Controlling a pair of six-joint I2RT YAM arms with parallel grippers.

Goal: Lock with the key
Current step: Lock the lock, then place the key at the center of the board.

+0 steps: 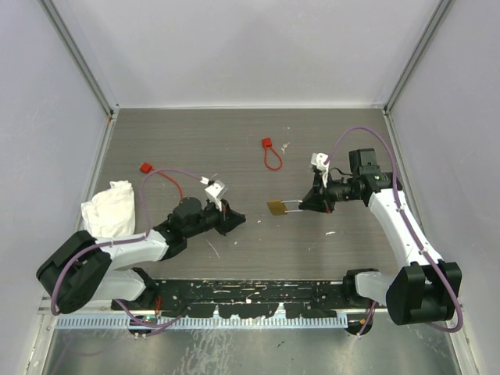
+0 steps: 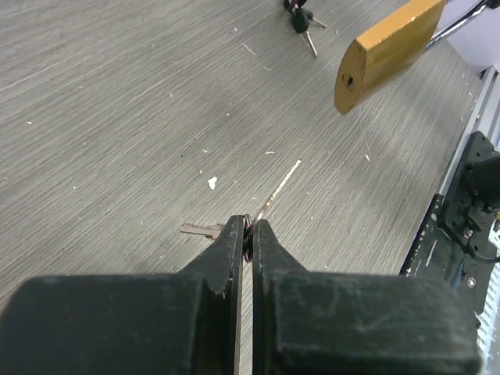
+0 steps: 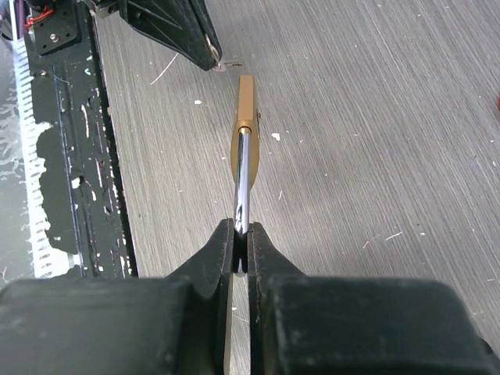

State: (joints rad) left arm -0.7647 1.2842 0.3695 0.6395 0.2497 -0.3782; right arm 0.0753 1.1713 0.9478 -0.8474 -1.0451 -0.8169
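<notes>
Left gripper pinches key by head: tiny, light, stiff, slippery. Right gripper clamps padlock by shackle; rigid, heavier.

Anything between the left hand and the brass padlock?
No object. In the left wrist view the stretch from the left hand, shut on the key, to the padlock is bare table, only a pale scratch and specks. The top view agrees.
</notes>
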